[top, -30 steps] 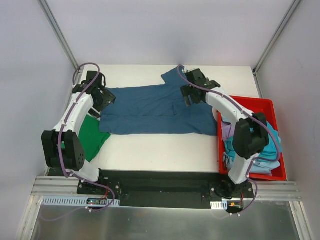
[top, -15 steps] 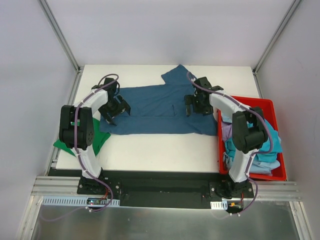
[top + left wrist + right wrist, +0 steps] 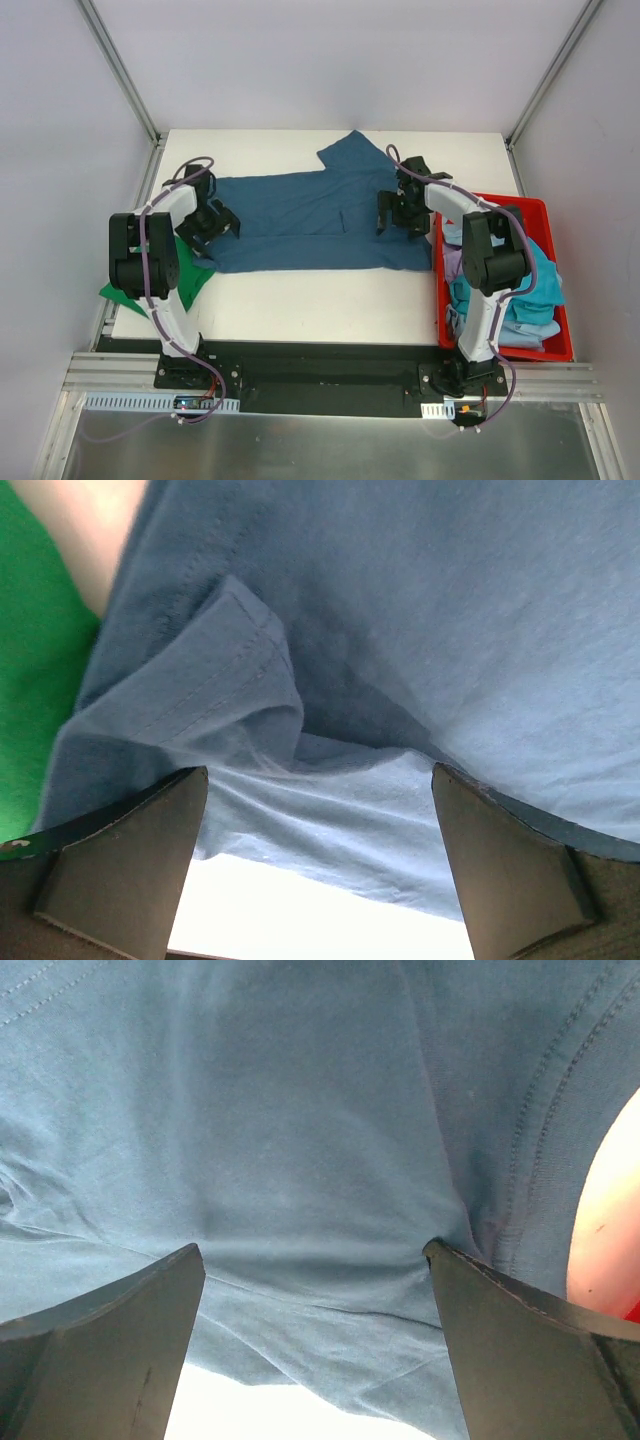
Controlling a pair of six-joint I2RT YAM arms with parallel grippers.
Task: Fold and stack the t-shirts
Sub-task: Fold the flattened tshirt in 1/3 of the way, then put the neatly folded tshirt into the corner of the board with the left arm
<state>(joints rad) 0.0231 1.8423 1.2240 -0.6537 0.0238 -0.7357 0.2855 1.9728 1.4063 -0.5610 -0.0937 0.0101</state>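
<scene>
- The dark teal-blue t-shirt (image 3: pixel 310 215) lies spread flat across the middle of the table (image 3: pixel 320 300), with one sleeve pointing toward the far edge.
- The left gripper (image 3: pixel 212 222) is over the shirt's left end — jaws wide apart above a turned-back hem, holding nothing.
- The right gripper (image 3: pixel 400 210) is over the right end, jaws just as wide and empty.
- A bright green t-shirt (image 3: pixel 190 275) lies at the left, touching the blue one's near corner.
- The red bin (image 3: pixel 545 212) at the right holds a heap of other t-shirts (image 3: pixel 530 290).
</scene>
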